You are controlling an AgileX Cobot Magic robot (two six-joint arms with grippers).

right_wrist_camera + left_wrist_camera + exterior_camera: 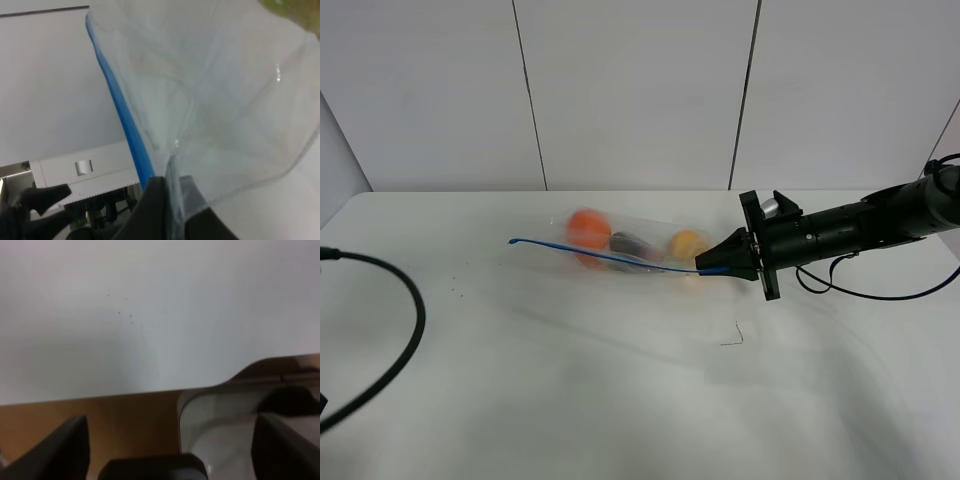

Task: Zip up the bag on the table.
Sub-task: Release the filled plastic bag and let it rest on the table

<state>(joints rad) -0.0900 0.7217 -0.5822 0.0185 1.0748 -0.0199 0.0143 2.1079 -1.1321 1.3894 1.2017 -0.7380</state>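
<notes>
Right pincer point(717, 264) is pressed together on the bag point(630, 243), pinching it at the near-right end of the blue zip strip point(590, 255). In the right wrist view the dark tips point(167, 197) close on clear film w/ the strip point(120, 110) running away from them and the bag point(230, 100) ballooning out beside it. The bag sits toward the back-middle of the white surface point(570, 390), stretching left from the pincer; the strip's far end pokes out at the left. It looks blurred, so can't tell if it rests flat or is partly lifted. Inside: an orange round item point(588, 228), a dark purple one point(632, 243) and a yellow-orange one point(687, 243), the last just beside the pincer.

Right arm point(850, 228) comes in from the right edge, nearly level and low over the surface, wrist pointing left, w/ a thin cable point(880, 293) drooping under it.

Left pincer point(170, 425) is spread wide, fingers point(60, 450) far apart, hovering by the surface's rounded edge point(150, 315) w/ brown floor point(125, 415) below; well apart from the bag. Only a black cable point(410, 330) shows on the left side of the exterior view.
</notes>
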